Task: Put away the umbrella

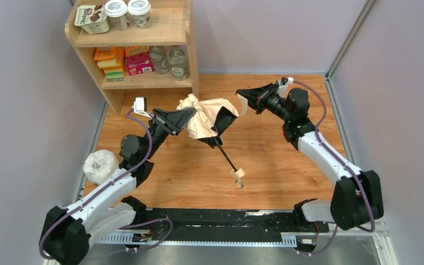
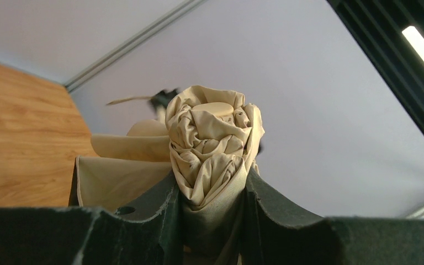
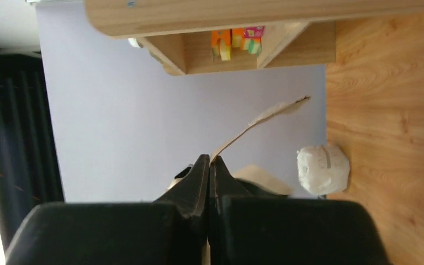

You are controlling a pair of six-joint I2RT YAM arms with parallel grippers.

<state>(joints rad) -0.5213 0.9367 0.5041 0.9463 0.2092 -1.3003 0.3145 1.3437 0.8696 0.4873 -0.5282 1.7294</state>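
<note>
One likely step: wind strap (image 3: 265,113) round the folds, taut.
Left pincer (image 2: 212,185): clamps bunched umbrella (image 2: 212,132) cloth.
Right pincer (image 3: 208,165): pinches strap end.

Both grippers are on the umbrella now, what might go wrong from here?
1. The right gripper pinches only the thin strap at its very tips; a pull may slip it free.
2. The left gripper clamps a bunched wad of canopy; the fabric might slide out.
3. The shaft and wooden handle are unheld and may swing or snag.
</note>
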